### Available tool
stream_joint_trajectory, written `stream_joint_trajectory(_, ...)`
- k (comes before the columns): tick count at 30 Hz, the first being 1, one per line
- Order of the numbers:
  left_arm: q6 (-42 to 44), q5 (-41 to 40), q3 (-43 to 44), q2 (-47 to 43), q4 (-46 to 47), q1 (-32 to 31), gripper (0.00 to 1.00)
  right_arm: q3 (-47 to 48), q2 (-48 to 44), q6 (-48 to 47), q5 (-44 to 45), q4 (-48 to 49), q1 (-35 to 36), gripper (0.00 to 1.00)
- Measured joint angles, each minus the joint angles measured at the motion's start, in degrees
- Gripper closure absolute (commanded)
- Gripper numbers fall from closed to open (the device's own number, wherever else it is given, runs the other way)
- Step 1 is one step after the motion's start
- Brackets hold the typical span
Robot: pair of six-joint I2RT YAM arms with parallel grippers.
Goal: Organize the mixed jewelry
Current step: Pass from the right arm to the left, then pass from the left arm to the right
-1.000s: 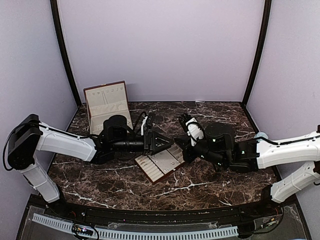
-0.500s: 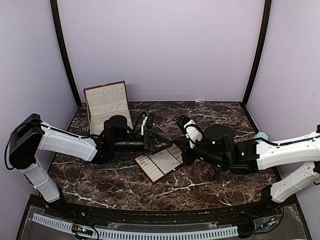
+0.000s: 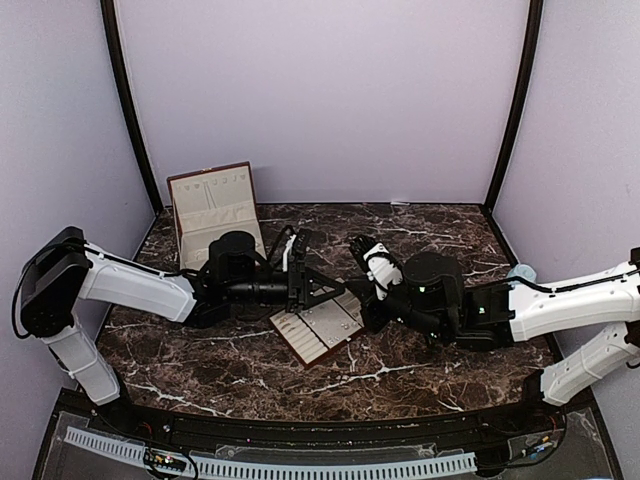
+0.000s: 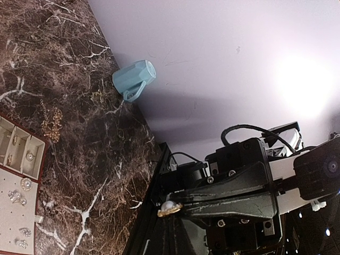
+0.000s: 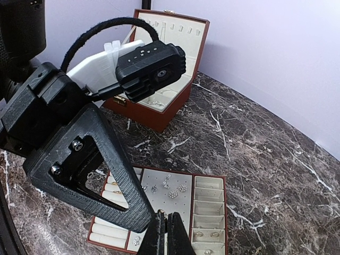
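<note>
Dark marbled tabletop (image 3: 420, 225), lilac walls (image 3: 320, 100). Mixed jewelry (image 5: 171, 190): studs and rings set in the cream slotted tray (image 5: 208, 184); gold chain (image 4: 51, 122) loose on the marble. One pearl-and-gold piece (image 4: 168, 206) pinched in my left claw (image 4: 172, 208) by the tray's far edge. My right claw (image 5: 166, 234) closed, fingertips together, over the tray.

- We see a robot lab booth: plain pale lilac wall panels (image 3: 320, 100) and black upright corner posts (image 3: 128, 110).
- Two white-and-black robot arms (image 3: 130, 285) stand bolted at our dark brown marble-patterned table's (image 3: 400, 380) near edge.
</note>
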Motion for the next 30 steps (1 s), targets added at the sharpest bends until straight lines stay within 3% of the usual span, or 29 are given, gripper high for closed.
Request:
stream_joint_trajectory(6,0.70,-0.90,-0.17,0.00,-0.09,0.07,1.00,0.00,-0.11,0.24,1.20,0.15,0.11,0.61)
stream_joint_trajectory(11,3.13,-3.74,-1.20,-0.57,-0.46,0.35,1.00,-0.72,-2.16,2.21,1.44,0.46,0.31,0.44)
stream_joint_trajectory(21,17.73,-13.81,-4.02,-7.37,-3.91,0.63,1.00,-4.57,-9.05,10.60,-3.96,1.66,-3.85,0.37)
stream_joint_trajectory(30,37.92,-16.92,-10.56,-11.45,1.33,0.66,1.00,-6.67,-7.93,25.83,-28.83,4.61,-18.32,0.42)
